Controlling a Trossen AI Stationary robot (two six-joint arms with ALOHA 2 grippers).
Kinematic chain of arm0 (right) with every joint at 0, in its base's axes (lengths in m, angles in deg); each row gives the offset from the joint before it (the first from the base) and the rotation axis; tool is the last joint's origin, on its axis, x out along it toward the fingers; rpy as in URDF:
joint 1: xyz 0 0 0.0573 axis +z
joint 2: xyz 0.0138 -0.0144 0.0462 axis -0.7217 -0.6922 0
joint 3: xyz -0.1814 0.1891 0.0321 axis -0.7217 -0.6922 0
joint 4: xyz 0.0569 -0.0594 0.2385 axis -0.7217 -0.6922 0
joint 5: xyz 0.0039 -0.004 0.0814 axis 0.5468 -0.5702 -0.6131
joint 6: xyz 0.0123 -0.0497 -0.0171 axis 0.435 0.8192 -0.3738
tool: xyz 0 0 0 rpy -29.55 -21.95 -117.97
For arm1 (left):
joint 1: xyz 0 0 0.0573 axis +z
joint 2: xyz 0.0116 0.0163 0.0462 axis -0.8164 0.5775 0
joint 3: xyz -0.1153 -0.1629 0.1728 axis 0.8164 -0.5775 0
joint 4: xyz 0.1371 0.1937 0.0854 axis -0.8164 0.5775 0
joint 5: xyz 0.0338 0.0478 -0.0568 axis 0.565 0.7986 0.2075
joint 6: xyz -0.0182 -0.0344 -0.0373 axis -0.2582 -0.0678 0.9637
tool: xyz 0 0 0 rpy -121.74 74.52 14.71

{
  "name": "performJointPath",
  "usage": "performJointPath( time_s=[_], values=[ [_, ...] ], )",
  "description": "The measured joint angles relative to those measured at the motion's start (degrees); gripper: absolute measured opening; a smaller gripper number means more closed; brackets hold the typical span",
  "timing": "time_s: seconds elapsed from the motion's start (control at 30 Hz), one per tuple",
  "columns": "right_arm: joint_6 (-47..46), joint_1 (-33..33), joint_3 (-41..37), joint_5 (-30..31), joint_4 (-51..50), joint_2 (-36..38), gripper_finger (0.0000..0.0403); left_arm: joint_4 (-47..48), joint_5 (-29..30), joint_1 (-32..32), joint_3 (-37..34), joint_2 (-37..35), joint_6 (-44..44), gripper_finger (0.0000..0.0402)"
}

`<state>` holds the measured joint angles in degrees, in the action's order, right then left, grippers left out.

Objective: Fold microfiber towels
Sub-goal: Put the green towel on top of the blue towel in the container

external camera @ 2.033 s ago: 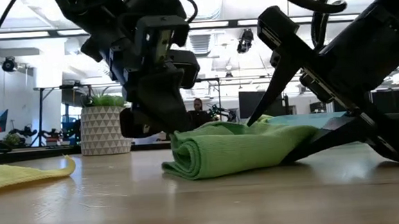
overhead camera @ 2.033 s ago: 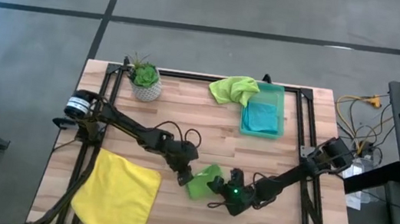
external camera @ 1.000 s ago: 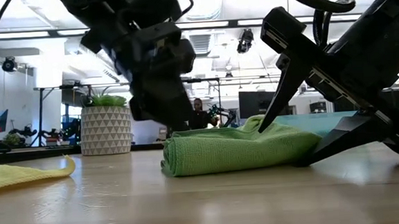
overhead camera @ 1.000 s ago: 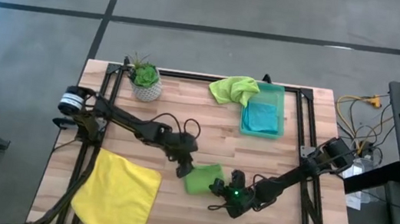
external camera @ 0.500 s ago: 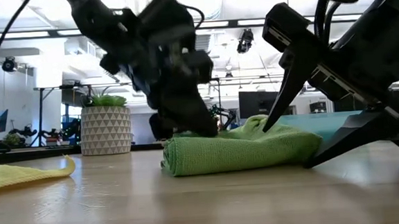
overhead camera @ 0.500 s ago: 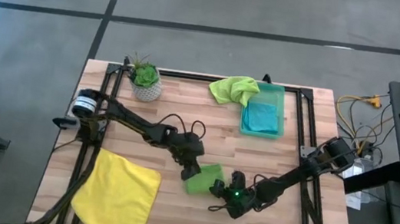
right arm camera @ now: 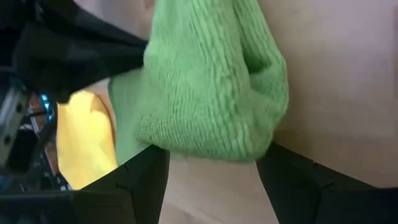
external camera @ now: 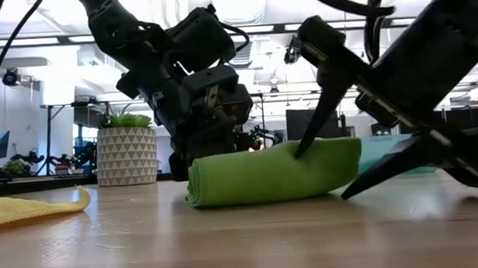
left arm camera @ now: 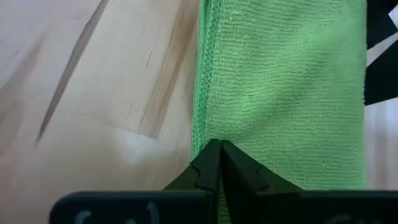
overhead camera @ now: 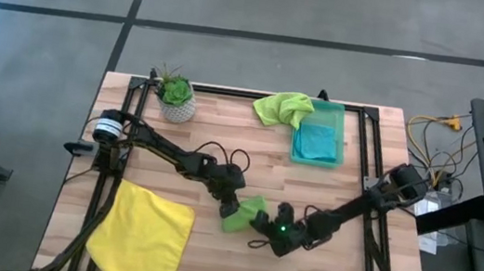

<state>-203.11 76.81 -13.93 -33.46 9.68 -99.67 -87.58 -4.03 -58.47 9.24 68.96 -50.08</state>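
Observation:
A folded lime green towel lies on the wooden table near its middle front; in the low view it is a flat roll. My left gripper is shut, at the towel's left side. My right gripper is open around the towel's right end. A yellow towel lies spread at the front left. A second lime towel hangs over the left rim of a green bin, with a teal towel lying inside the bin. My left gripper rests its shut fingertips on the towel's top layer, right beside the stitched edge, slanting down from the table's left. The towel lies flat on the table under them. My right gripper stands open around the towel's folded right end, coming low from the table's right. Its upper finger touches the towel's top. Its lower finger lies along the table at the towel's end.
A potted plant stands at the far left. The bin stands at the far right. A dark frame runs around the table's edges. Bare wood shows between the plant and the folded towel.
My left gripper has come down onto the lime towel's left side. My right gripper has shifted a little toward the left, its upper finger now over the towel's top. The towel has turned slightly and lies flatter and more even.

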Motion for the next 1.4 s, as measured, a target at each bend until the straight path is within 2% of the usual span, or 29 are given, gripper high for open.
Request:
performJointPath(
  time_s=[0.23, 0.37, 0.5, 0.73, 0.8, 0.93, 1.07, 1.13, 1.23, 1.4],
  values=[
    [0.5, -2.2, 0.0, 1.0, 2.2, 0.0, 0.0228, 0.2, 0.4, -0.1, -0.1, 0.1, 0.0, 0.0000],
    [1.9, -1.3, 0.1, 2.5, 9.3, 0.0, 0.0228, 0.2, 0.5, 0.0, -0.1, 0.1, 0.0, 0.0000],
    [-0.2, -0.3, 0.1, 4.4, 8.7, 0.0, 0.0229, 0.1, 0.5, 0.0, -0.2, 0.2, 0.0, 0.0000],
    [-0.8, 0.6, 0.5, 4.9, 12.6, 0.1, 0.0270, 0.1, 0.4, 0.0, -0.2, 0.2, 0.0, 0.0000],
    [1.4, 1.0, 1.3, 4.9, 12.8, 0.1, 0.0289, 0.1, 0.4, 0.0, -0.2, 0.2, 0.0, 0.0000],
    [14.7, 0.9, 2.1, 4.3, 12.5, 0.1, 0.0316, -0.1, 0.3, 0.0, -0.3, 0.2, 0.0, 0.0000],
    [22.7, 0.9, 3.4, 4.2, 12.6, 0.0, 0.0321, -0.6, -0.4, 0.0, -0.4, 0.2, 0.0, 0.0000],
    [23.3, 0.9, 4.1, 3.2, 12.9, 0.0, 0.0317, -0.8, -0.5, 0.0, -0.4, 0.2, 0.0, 0.0000],
    [18.4, 1.1, 4.9, 2.1, 12.5, 0.0, 0.0303, -0.9, -0.5, 0.0, -0.4, 0.3, 0.0, 0.0000],
    [-1.7, 2.5, 4.9, 1.4, 4.0, -0.2, 0.0306, -1.5, -0.6, 0.0, -0.4, 0.3, -0.2, 0.0000]
  ],
)
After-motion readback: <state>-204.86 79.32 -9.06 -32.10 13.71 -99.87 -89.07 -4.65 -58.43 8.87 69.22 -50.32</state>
